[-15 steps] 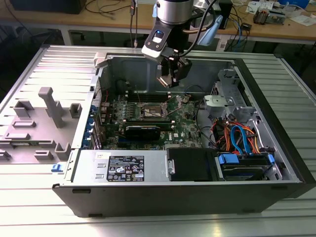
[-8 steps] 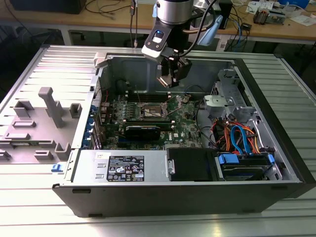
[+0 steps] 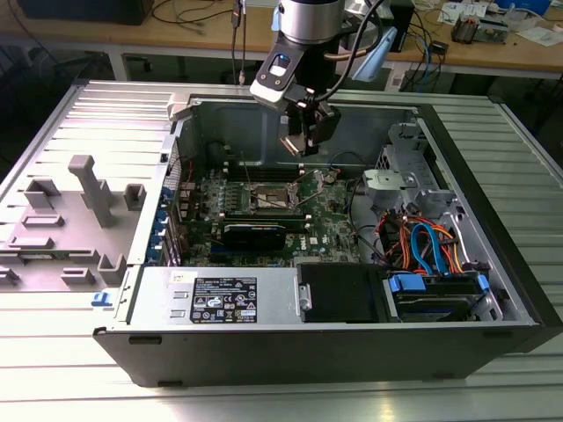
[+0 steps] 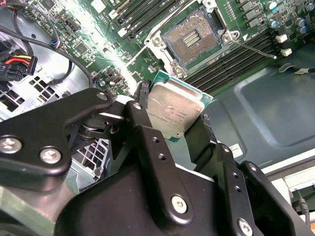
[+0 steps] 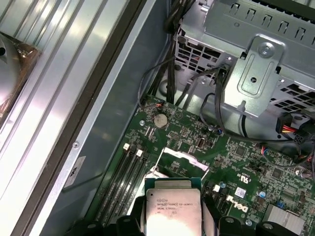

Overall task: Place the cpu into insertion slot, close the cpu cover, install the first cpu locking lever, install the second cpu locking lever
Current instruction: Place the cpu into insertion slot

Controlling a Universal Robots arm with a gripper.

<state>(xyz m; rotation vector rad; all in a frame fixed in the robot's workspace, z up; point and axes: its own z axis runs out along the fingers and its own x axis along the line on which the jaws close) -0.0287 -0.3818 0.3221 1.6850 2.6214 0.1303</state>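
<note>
Pinching the cpu [image 4: 174, 110] by two opposite edges, the pincer [image 3: 308, 139] hangs over the open computer case [image 3: 308, 352]. In the exterior view the insertion slot [image 3: 268, 199] lies at about seven o'clock from it, lower down on the green motherboard [image 3: 330, 224]. The slot's dark centre is bare, with nothing seated in it.

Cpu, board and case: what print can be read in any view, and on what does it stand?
Little text here can be read with certainty.
cpu: lines of fine print on its metal top, "Intel Xeon" partly legible.
power supply: a black label, print blurred.
board: a white Dell logo near the cpu, readable.
</note>
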